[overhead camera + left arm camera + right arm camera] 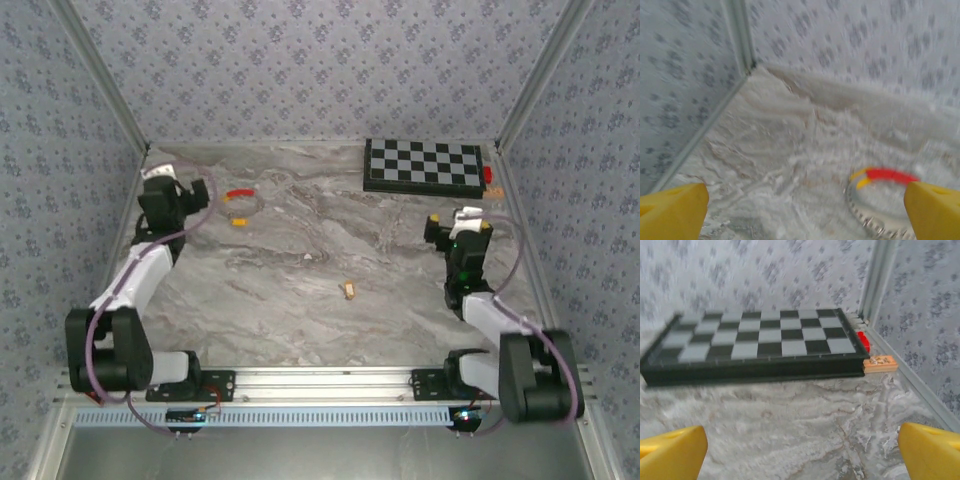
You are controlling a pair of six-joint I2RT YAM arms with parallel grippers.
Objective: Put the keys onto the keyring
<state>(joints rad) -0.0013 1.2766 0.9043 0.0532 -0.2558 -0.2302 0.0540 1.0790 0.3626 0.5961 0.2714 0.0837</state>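
Observation:
The keyring, a thin loop with a red arc at its far side, lies at the back left of the marble table. A yellow key rests at the ring's near edge. An orange-tan key lies alone near the table's middle. My left gripper hovers just left of the ring, open and holding nothing. In the blurred left wrist view the keyring lies by the right yellow fingertip, with the left gripper wide open. My right gripper is open over bare table at the right.
A black chessboard lies at the back right. A small wooden block and a red piece sit at its right end by the wall. Patterned walls close in the table on three sides.

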